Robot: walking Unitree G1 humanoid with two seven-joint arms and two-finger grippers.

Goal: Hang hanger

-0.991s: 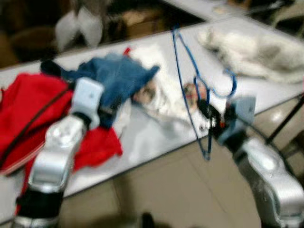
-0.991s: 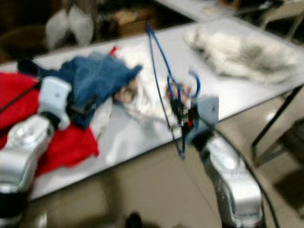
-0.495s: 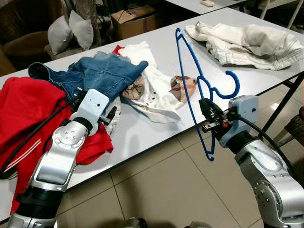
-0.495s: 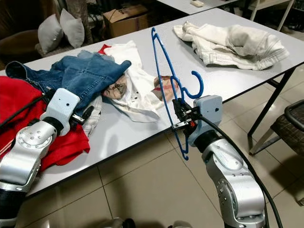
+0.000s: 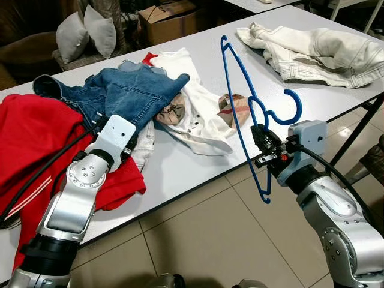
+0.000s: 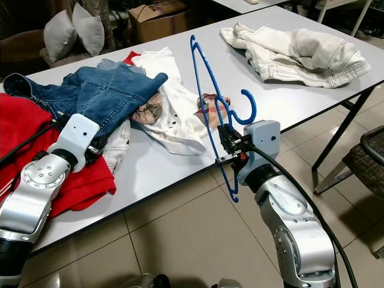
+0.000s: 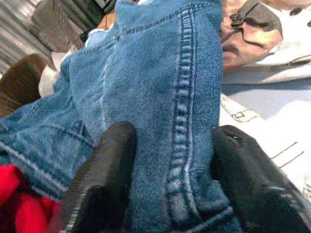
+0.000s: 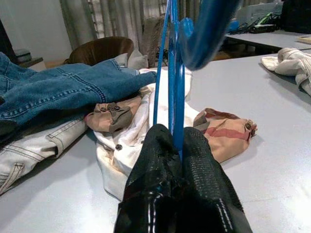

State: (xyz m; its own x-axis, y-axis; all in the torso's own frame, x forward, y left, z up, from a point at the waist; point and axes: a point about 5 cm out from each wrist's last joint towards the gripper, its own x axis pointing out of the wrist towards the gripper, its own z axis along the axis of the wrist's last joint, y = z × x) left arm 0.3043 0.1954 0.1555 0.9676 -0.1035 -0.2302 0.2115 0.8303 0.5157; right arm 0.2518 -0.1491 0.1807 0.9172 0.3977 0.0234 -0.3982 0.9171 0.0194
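Since half a second earlier, the left gripper (image 7: 170, 179) had come down at the blue jeans (image 5: 129, 90), its wrist block now lying over the denim edge, while the right arm had barely shifted at all. In the left wrist view the two black fingers (image 7: 104, 165) stood spread apart with a fold of denim and its stitched seam lying between them, not clamped on it. The right gripper (image 5: 264, 141) was out over the front edge of the grey table (image 5: 180, 174), fingers clenched tight on the blue hanger (image 5: 243, 114), pinching it just below the hook. The hanger stood nearly upright in the air, hook curling toward the robot's right, its long triangle reaching up over the tabletop and its lower corner dangling below the table edge above the tiled floor (image 5: 204, 240). Behind it on the table lay a white shirt with a checked collar (image 5: 198, 108), touching the jeans. A red garment (image 5: 36, 144) was piled at the robot's left, partly under the left arm. A heap of white trousers (image 5: 312, 51) lay well apart at the far right. Grey cushions (image 5: 84, 33) and a cardboard box (image 5: 168, 18) sat beyond the table.
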